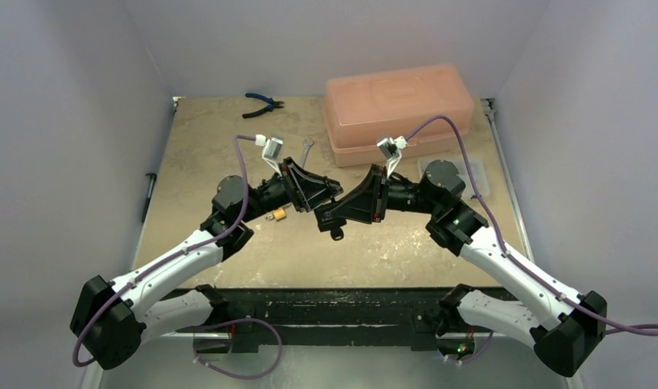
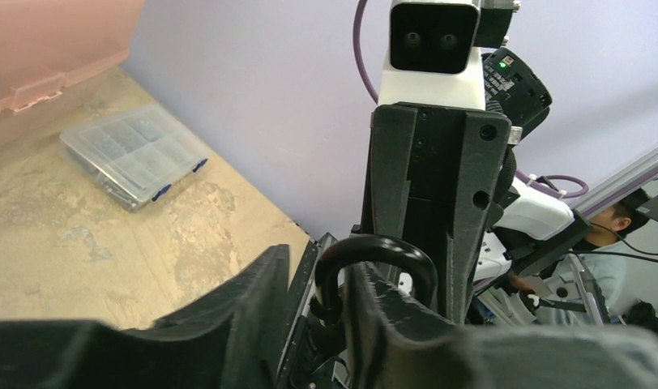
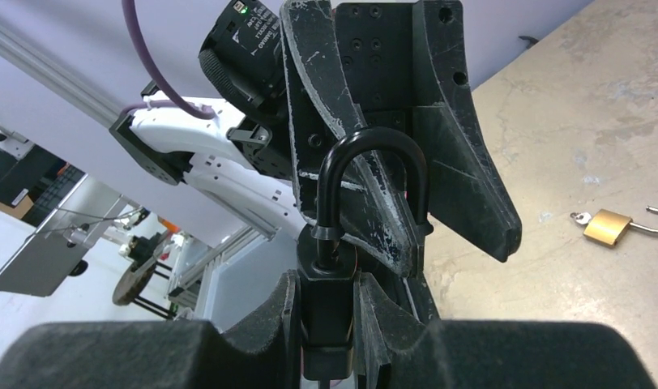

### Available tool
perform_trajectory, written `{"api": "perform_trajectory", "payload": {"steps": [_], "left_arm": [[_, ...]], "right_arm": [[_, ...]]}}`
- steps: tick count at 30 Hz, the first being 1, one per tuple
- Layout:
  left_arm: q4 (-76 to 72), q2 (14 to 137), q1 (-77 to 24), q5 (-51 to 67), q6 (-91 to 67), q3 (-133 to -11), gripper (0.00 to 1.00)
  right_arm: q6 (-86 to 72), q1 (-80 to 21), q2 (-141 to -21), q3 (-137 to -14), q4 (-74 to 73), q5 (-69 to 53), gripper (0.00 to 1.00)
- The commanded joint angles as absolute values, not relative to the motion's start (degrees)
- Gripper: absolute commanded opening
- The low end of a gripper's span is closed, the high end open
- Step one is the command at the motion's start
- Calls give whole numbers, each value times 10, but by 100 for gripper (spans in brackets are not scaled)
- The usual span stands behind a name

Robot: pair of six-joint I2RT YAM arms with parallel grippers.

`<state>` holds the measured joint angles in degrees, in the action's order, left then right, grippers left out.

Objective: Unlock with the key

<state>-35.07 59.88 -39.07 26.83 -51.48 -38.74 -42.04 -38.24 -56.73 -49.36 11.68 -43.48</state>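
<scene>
Padlock (image 3: 326,267), the black one, is held up above the tabletop (image 1: 228,138) where the two arms meet, so pickup looks done. The right tool (image 3: 326,293) is clamped on its body, and the left tool (image 2: 318,263) has its jaws apart with one leg of the shackle (image 3: 374,139) in the gap. A brass padlock (image 3: 608,227) lies sprung open on the tabletop nearby. The key (image 1: 335,233) seems to hang below the black body, probably inserted; the shackle has released, so turning and pulling look done
</scene>
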Motion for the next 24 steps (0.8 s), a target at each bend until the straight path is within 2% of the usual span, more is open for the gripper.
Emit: {"api": "perform_trajectory", "payload": {"steps": [1, 6, 11, 24], "left_arm": [[-334, 583, -393, 270, -492, -389, 45], [-210, 533, -393, 222, -430, -395, 58], [-108, 491, -394, 188, -394, -404, 65], [26, 430, -393, 127, -375, -470, 67]], "right_arm": [[-418, -384, -553, -509, 179, -424, 0], [-400, -384, -540, -516, 142, -401, 0], [-396, -384, -532, -515, 131, -393, 0], [-383, -384, -529, -512, 101, -360, 0]]}}
